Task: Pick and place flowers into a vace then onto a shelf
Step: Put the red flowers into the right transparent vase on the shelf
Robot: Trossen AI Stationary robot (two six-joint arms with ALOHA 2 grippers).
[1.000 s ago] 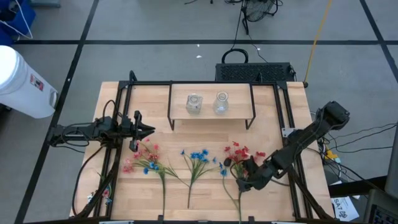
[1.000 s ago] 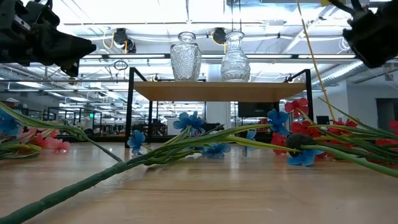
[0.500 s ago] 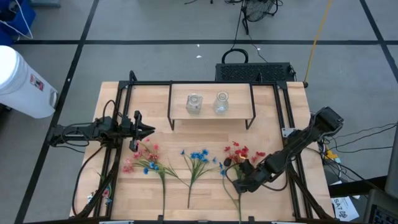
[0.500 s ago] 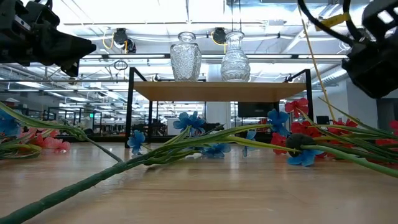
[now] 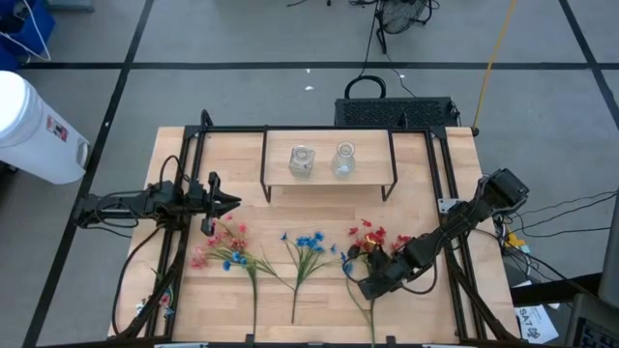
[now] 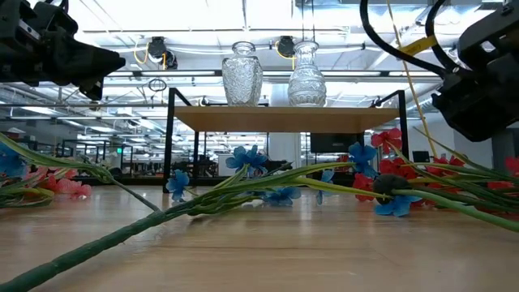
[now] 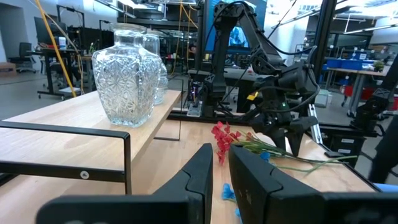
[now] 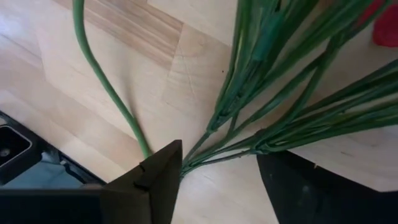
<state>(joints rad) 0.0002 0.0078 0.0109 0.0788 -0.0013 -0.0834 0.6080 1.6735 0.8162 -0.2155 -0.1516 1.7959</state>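
Three sprays lie flat on the wooden tabletop: pink, blue and red. Two glass vases stand on the low shelf. My right gripper is open and low over the red spray's stem bundle. In the right wrist view its fingers stand on either side of the green stems without touching them. My left gripper is slightly open and hovers above the pink spray's blossoms, pointing toward the table's right.
A black metal frame runs around the tabletop, and its rails pass beside both arms. A single thin green stem curves across the wood beside the bundle. The table's near edge lies close behind my right gripper. Bare wood shows between the sprays and the shelf.
My right gripper has moved down and a little toward the table's left, closing in on the red spray's stems. The sprays, the vases and my left arm have stayed where they were.
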